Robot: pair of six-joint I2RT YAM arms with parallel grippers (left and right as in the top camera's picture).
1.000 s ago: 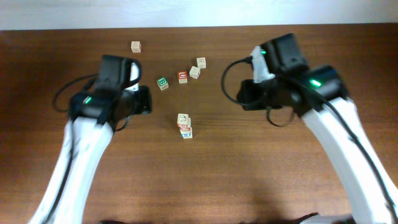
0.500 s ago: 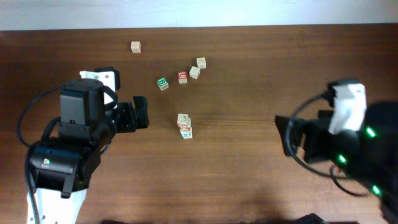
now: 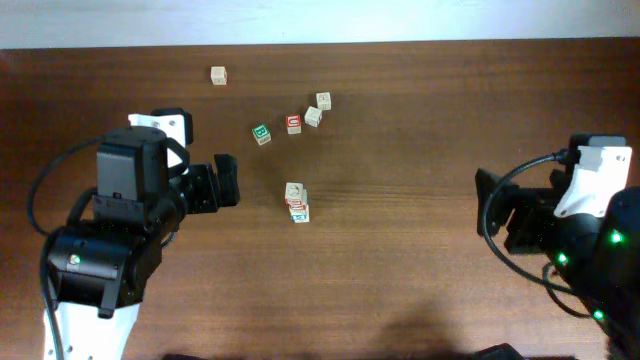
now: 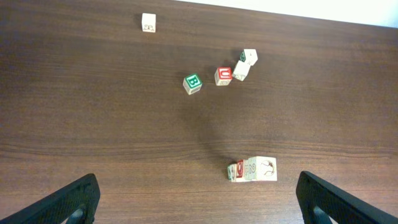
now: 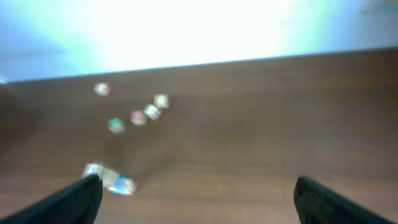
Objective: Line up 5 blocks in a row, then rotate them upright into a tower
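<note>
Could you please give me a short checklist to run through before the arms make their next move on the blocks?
1. Left claw open and empty: ok.
2. Right claw open and empty: ok.
3. Group of touching light-wood alphabet cubes clear of both claws: ok.
4. Green "B" wooden cube standing apart from its neighbours: ok.
5. Right wrist view sharp enough to read block faces: not ok, it is blurred.
6. Which cubes are already rotated: cannot tell.
</note>
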